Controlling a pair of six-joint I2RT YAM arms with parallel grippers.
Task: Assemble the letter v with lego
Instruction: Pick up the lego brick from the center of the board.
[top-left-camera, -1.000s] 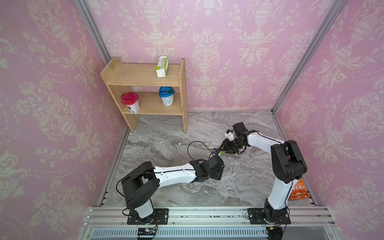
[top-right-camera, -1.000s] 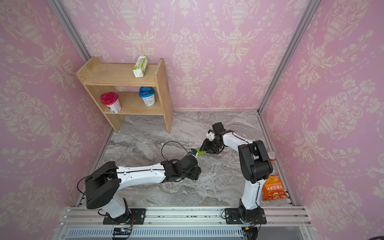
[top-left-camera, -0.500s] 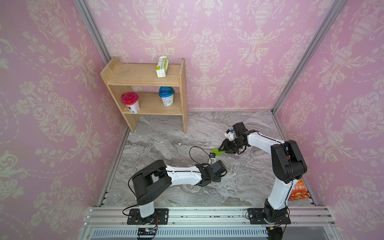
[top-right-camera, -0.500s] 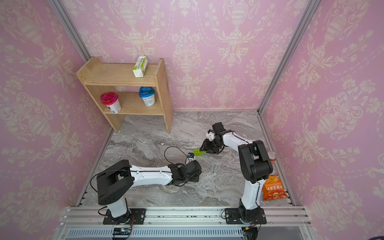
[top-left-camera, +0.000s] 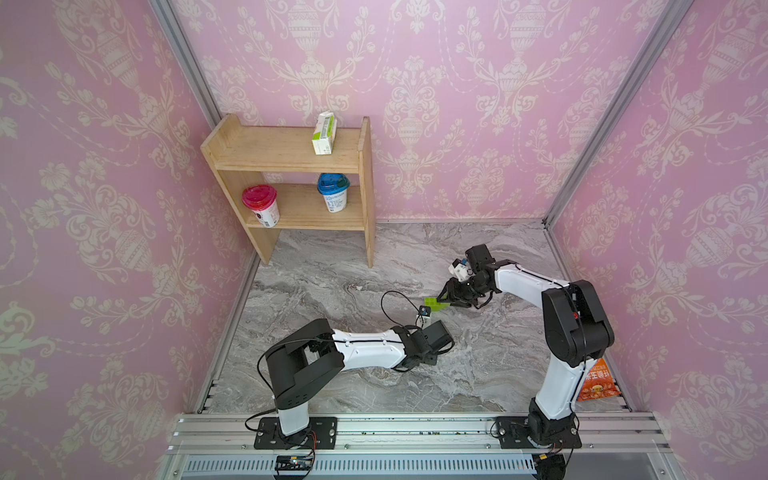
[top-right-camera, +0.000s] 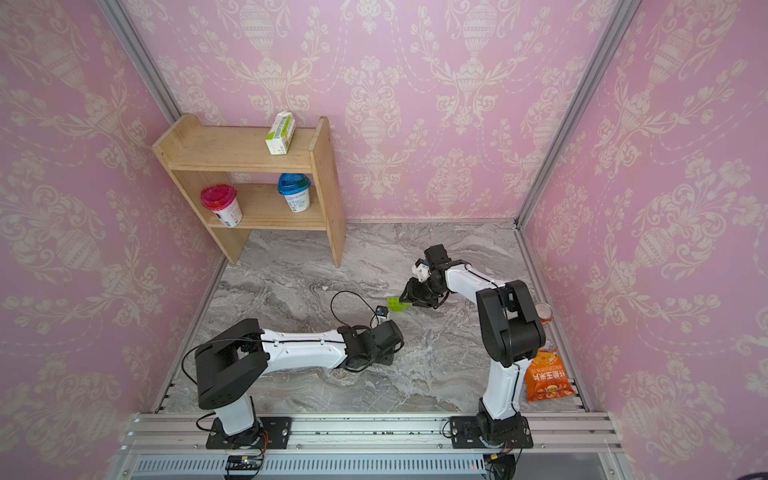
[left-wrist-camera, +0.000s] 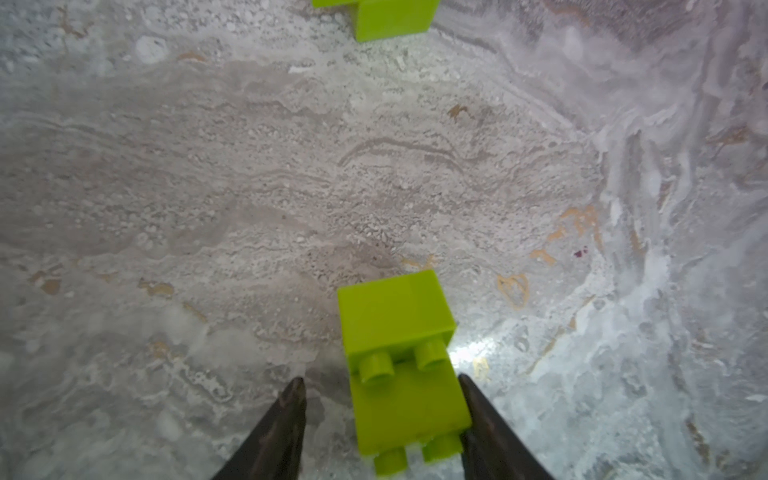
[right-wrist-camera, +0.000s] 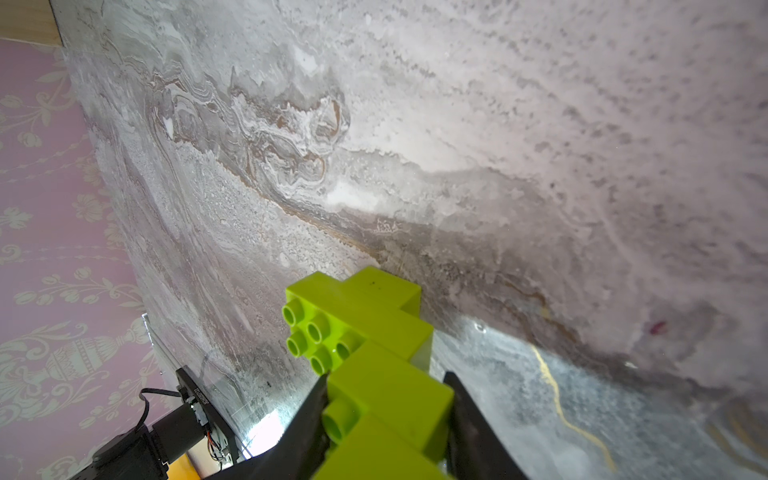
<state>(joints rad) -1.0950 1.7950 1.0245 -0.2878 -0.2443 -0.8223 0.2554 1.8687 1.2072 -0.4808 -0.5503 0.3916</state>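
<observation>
Glossy lime-green studded bricks joined in a zigzag, the stepped lego assembly (right-wrist-camera: 365, 316), sit clenched in the right end effector (right-wrist-camera: 385, 376). In both top views they lie toward 2 o'clock of the centre of the veined, marble-patterned tabletop (top-left-camera: 332, 291). The left end effector (left-wrist-camera: 379, 379) stands released, straddling a two-brick lego stack (left-wrist-camera: 399, 357) with one finger clear. Its wrist hides that stack from above. Another brick (left-wrist-camera: 390, 16) is cropped by the left wrist view.
</observation>
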